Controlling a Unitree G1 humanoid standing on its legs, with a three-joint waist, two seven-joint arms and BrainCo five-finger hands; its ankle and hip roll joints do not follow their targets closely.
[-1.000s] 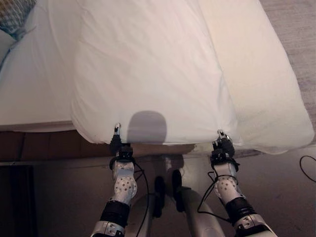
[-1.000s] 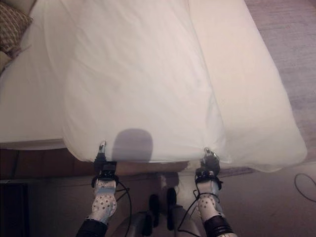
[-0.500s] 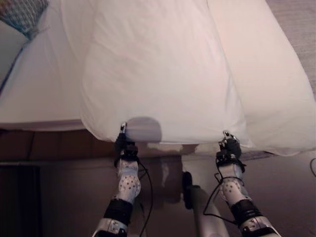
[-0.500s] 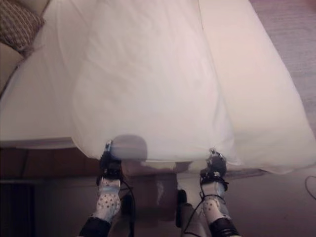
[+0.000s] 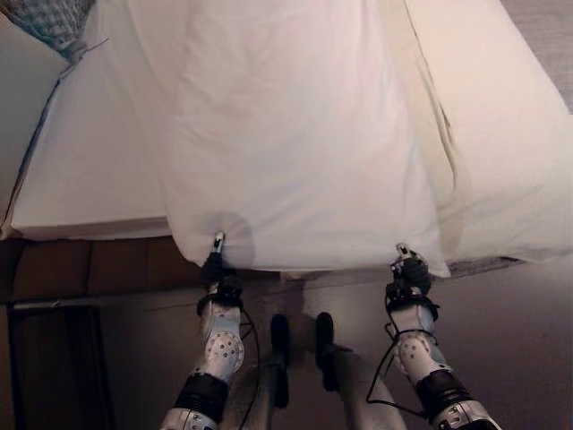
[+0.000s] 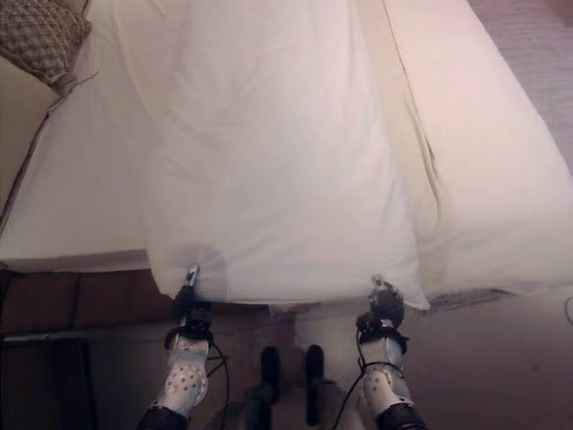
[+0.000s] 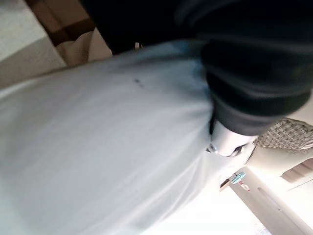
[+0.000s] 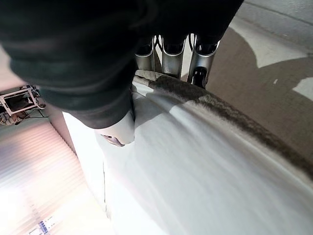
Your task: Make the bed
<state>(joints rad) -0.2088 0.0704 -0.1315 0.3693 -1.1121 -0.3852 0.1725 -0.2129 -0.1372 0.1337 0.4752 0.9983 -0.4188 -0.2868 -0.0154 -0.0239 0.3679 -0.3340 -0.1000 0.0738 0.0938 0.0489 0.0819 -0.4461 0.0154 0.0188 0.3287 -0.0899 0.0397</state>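
Gripping near edge of white duvet (image 5: 295, 134): left hand (image 5: 215, 265) pinches its left corner, right hand (image 5: 409, 273) pinches its right corner, fingers curled round cloth in right wrist view. Duvet lies lengthwise down middle of bed (image 5: 89, 170), near edge overhanging foot of mattress. Bare sheet exposed on both sides. Patterned cushion (image 6: 40, 36) at far left corner. Floor (image 5: 519, 340) open at right of bed.

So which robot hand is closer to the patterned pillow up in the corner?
Left. The left hand grips the white duvet edge on the patterned pillow side; the right hand grips the opposite corner.
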